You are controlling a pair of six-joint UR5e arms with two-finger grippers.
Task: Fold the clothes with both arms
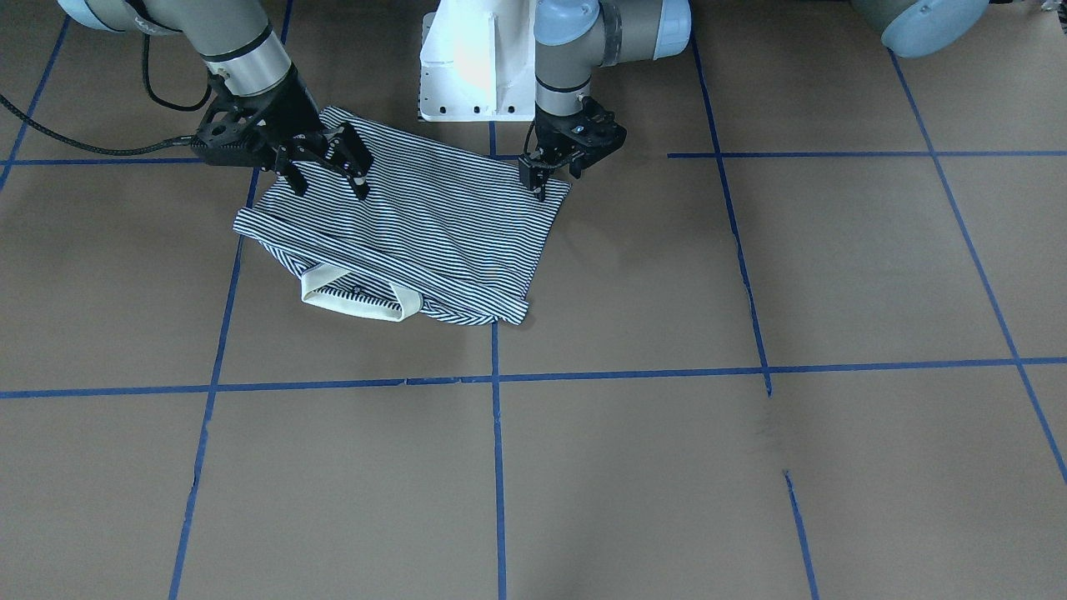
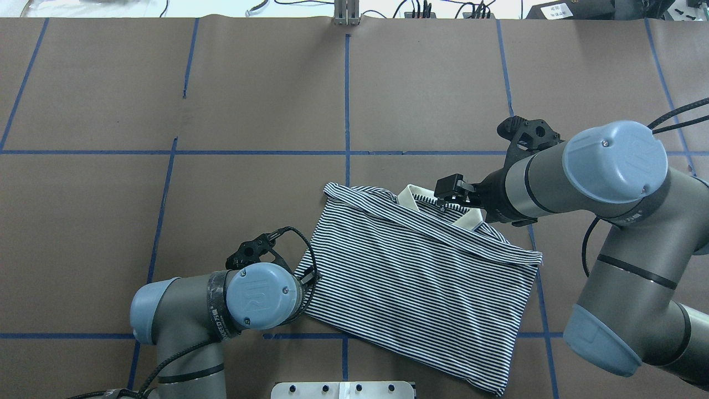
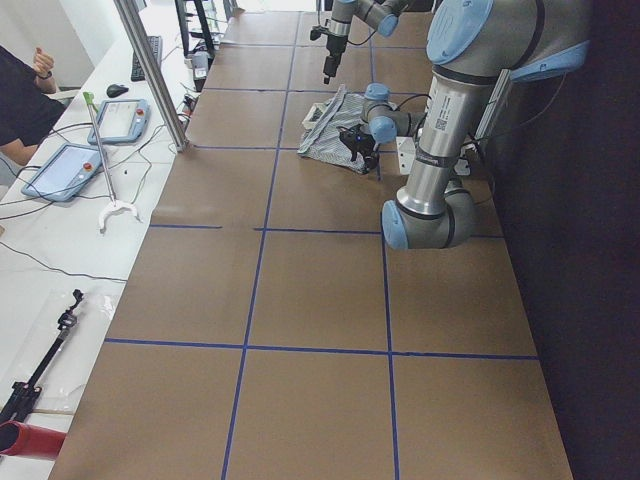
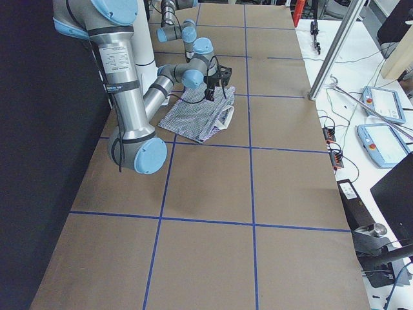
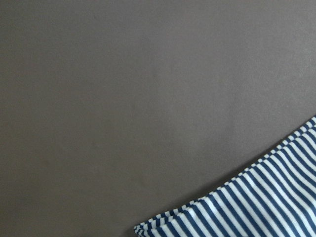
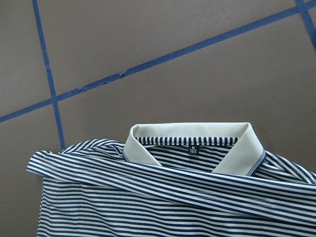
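The striped polo shirt [image 1: 417,225] [image 2: 421,277] lies flat on the brown table just in front of the robot's base. Its cream collar [image 2: 412,197] [image 6: 192,132] is on the side away from the robot. My right gripper [image 1: 327,182] [image 2: 446,195] hangs open above the shirt with nothing between its fingers, and its wrist view looks down on the collar. My left gripper [image 1: 538,187] [image 2: 309,275] is low at the shirt's hem corner [image 5: 266,197]. It is open, though I cannot tell whether it is closing, and does not yet hold the cloth.
The white pedestal base [image 1: 475,67] stands right behind the shirt. Blue tape lines [image 1: 497,417] divide the brown table into squares. A side bench with tablets [image 3: 65,170], cables and a seated person [image 3: 20,100] runs along the far side. A metal post [image 3: 150,70] rises at the table's far edge.
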